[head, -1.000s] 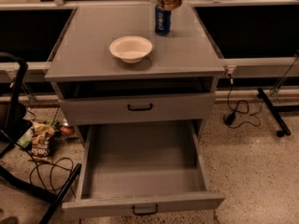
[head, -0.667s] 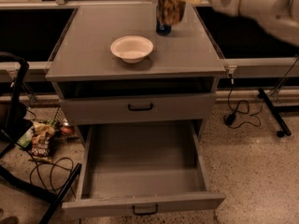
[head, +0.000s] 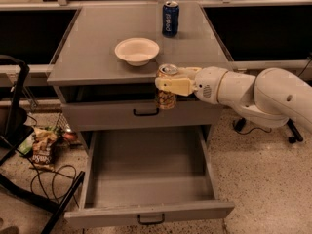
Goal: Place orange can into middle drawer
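The orange can, with mottled orange-gold print and a silver top, hangs upright in the air in front of the upper drawer. My gripper is shut on the orange can, its cream fingers wrapped around the can's upper half. The white arm reaches in from the right. The middle drawer is pulled wide open below, grey and empty, with a small black handle on its front. The can is above the drawer's back part.
A blue Pepsi can and a white bowl stand on the cabinet top. The shut upper drawer is behind the orange can. A snack bag, cables and a black frame are on the floor at left.
The arm has come down from high up to in front of the upper drawer, carrying the orange can. The Pepsi can and bowl have not moved.
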`<state>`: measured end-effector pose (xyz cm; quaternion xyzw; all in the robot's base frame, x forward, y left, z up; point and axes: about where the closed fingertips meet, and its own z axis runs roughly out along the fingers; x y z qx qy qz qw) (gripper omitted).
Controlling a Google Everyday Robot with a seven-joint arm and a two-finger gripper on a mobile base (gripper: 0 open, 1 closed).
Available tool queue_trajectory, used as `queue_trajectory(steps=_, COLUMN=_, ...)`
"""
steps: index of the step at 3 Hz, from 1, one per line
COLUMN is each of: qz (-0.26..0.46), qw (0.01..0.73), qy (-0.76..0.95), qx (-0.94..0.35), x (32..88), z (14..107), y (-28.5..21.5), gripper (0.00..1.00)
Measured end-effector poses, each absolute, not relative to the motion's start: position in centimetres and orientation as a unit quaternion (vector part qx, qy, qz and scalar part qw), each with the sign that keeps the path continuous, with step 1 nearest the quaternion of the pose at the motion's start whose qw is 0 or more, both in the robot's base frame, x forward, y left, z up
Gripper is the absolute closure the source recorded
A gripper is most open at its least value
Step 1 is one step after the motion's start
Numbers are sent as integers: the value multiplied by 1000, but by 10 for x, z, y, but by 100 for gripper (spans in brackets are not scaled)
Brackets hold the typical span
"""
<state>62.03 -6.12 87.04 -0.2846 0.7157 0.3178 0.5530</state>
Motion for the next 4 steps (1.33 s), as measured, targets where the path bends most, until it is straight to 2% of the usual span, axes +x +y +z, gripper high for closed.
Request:
queue_trajectory(steps=2, qz=315, qw=533, qy=725, qx=-303, x=619, z=840, y=-59, gripper=100)
queue_trajectory(steps=4, qz=326, qw=499, qy=693, qx=-406, x=581, z=709, y=-58, gripper=100)
